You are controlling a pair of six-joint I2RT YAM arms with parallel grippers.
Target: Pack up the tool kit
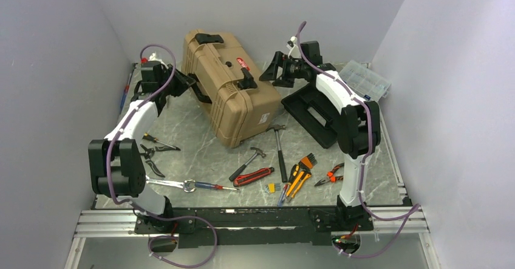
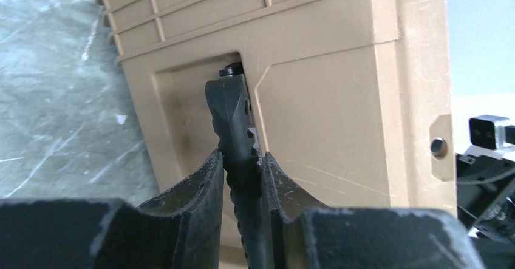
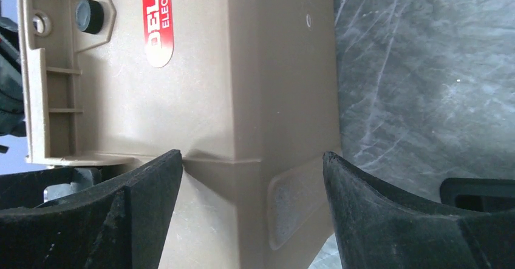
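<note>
Left pincer (image 2: 242,158) is pinching a black carry handle on the tan toolbox (image 1: 234,96), which sits shut, tipped on its side, back-middle of the tabletop (image 1: 200,153). Hand tools (image 1: 279,150) lie loose in front. Right pincer (image 3: 252,160) is spread wide around the box's corner. Black insert tray (image 1: 316,114) lies out just right of it, clear organiser (image 1: 365,79) beyond.

Large tan hard-plastic toolbox (image 1: 231,90) blocks desk (image 1: 194,150) centre-back.
Box left side taken: left gripper (image 2: 241,155) fingers clamp its black ribbed carry handle (image 2: 234,111).
Right gripper (image 3: 252,156) fingers spread wide around box's right end.
Black plastic insert tray (image 1: 316,114) and clear organiser case (image 1: 366,81) crowd the right.
Loose hand tools (image 1: 267,172) litter the near strip.
Bare marble patch left-front of box.
</note>
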